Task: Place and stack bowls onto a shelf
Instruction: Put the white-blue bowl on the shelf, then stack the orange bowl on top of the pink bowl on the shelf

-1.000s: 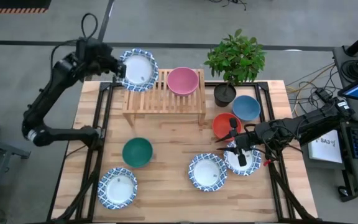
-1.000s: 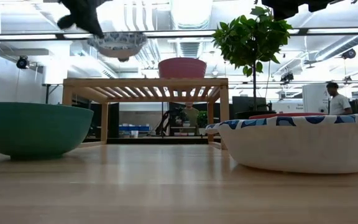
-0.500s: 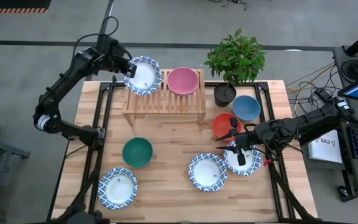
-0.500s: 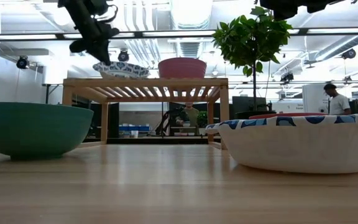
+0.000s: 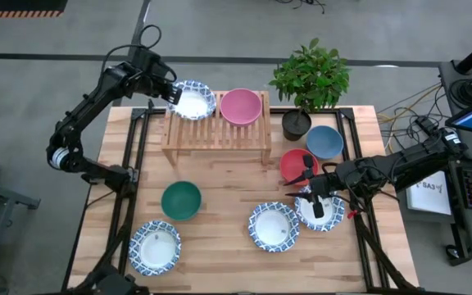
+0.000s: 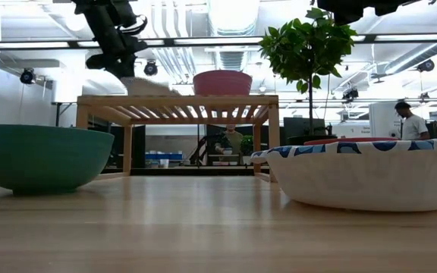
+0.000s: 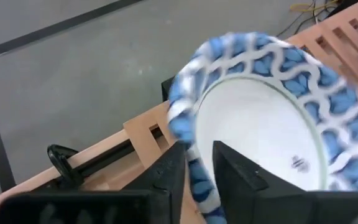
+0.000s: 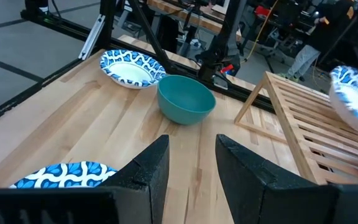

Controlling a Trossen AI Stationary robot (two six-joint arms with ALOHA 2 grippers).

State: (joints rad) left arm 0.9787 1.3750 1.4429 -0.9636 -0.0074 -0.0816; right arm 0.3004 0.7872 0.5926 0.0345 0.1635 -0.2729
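Note:
My left gripper point(image 5: 170, 92) is opening on a blue-and-white patterned bowl point(image 5: 192, 100) over the left half of the light-wood shelf point(image 5: 217, 135). A pink bowl point(image 5: 241, 106) sits on the shelf's right half. On the table stand the blue bowl point(image 5: 324, 141), the red bowl point(image 5: 295, 166), the green bowl point(image 5: 180, 200) and three more patterned bowls point(image 5: 155, 246) point(image 5: 274, 226) point(image 5: 324, 213). My right gripper point(image 5: 311, 193) waits open, high above the rightmost patterned bowl. My left gripper is parting its fingers at the patterned bowl's rim point(image 7: 199, 177) on its left side, one finger point(image 7: 238, 171) inside the bowl and one outside. The fingers come from the table's left, slanting down. The bowl point(image 6: 154, 87) is down at the shelf's slatted top, slightly tilted.
A potted plant point(image 5: 308, 82) in a black pot stands just right of the shelf, at the far edge. Bare tabletop point(image 5: 228, 184) lies between the shelf and the near bowls. In the low view a person point(image 6: 408, 120) stands far back in the room.
My left gripper has carried the patterned bowl toward the right and down, from above the shelf's far left corner to its slatted top beside the pink bowl. It has begun to open on the rim.

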